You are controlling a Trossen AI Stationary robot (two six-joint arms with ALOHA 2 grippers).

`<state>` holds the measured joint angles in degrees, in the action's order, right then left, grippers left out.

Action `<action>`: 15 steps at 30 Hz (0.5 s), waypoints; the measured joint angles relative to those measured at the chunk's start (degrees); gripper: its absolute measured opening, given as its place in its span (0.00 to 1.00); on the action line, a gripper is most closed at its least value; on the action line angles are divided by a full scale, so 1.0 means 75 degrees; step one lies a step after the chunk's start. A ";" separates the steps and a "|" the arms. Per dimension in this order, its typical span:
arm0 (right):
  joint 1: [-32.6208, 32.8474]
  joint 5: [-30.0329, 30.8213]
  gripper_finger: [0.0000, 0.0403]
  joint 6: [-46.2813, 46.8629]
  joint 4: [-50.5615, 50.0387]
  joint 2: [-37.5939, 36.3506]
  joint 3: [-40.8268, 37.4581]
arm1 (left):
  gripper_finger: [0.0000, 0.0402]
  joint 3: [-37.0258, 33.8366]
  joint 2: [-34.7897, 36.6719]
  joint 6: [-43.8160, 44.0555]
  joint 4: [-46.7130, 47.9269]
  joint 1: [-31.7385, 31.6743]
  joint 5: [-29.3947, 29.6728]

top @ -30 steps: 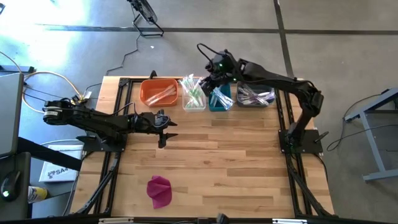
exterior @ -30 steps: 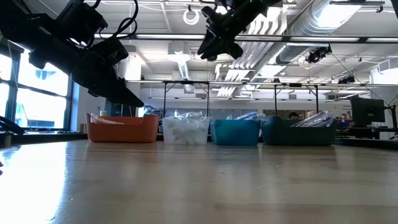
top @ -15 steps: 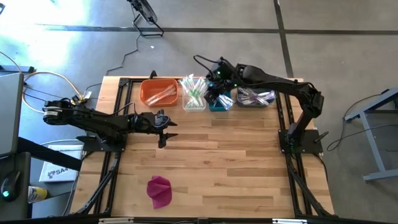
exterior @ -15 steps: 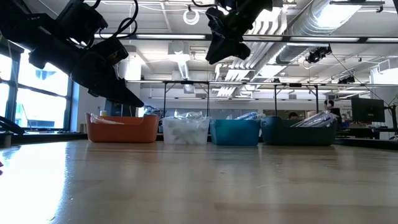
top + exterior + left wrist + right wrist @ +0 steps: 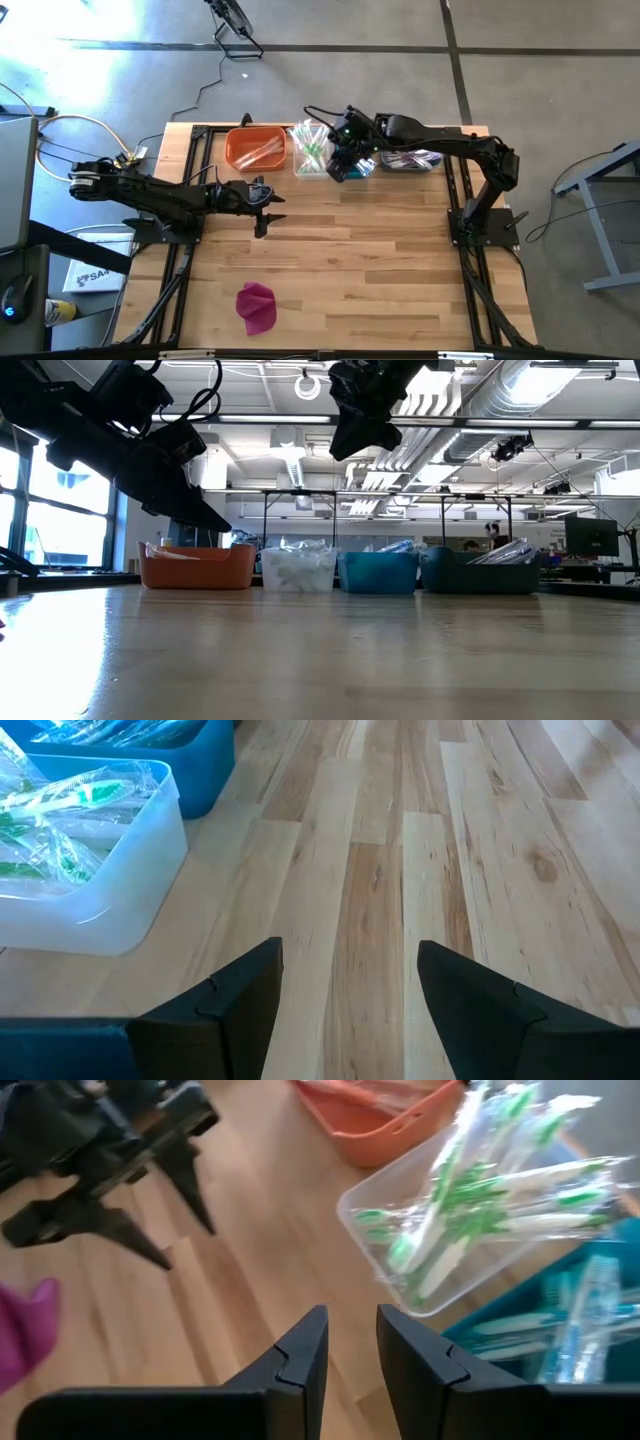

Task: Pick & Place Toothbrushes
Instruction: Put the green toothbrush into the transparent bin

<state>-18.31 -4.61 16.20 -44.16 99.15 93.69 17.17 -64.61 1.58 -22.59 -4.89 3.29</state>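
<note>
The toothbrushes lie in clear wrappers in four bins along the far edge. Pink ones are in the orange bin [image 5: 255,148], green ones [image 5: 470,1210] in the clear bin [image 5: 311,150], blue ones [image 5: 590,1320] in the teal bin [image 5: 355,165], and more in the dark bin [image 5: 410,157]. My right gripper [image 5: 338,165] hangs high over the near rims of the clear and teal bins. Its fingers [image 5: 352,1320] stand a narrow gap apart with nothing between them. My left gripper [image 5: 262,205] waits open [image 5: 350,955] above the bare table, left of centre.
A magenta cloth lump [image 5: 257,306] lies near the front edge, left of centre. The wooden table top [image 5: 380,260] between the bins and the front edge is otherwise bare. Black frame rails run along the table's left and right sides.
My right gripper has moved from above the far part of the teal bin toward the table's near edge and a little left. It now hangs over the bins' near rims. Its fingers keep the same narrow gap.
</note>
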 joint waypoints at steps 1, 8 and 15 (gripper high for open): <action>0.0000 0.0131 0.20 -0.0002 0.0000 0.0000 0.0000 | 0.57 0.0000 -0.0001 0.0001 0.0000 0.0001 0.0000; -0.0026 0.0794 0.20 -0.0039 0.0012 0.0006 0.0000 | 0.57 0.0000 0.0000 0.0000 0.0000 0.0003 -0.0001; -0.0023 0.0758 0.18 -0.0222 0.0183 0.0261 0.0000 | 0.57 0.0000 0.0002 0.0000 0.0003 0.0000 0.0000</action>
<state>-18.48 1.07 14.54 -42.79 101.11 93.69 17.17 -64.60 1.58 -22.57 -4.89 3.29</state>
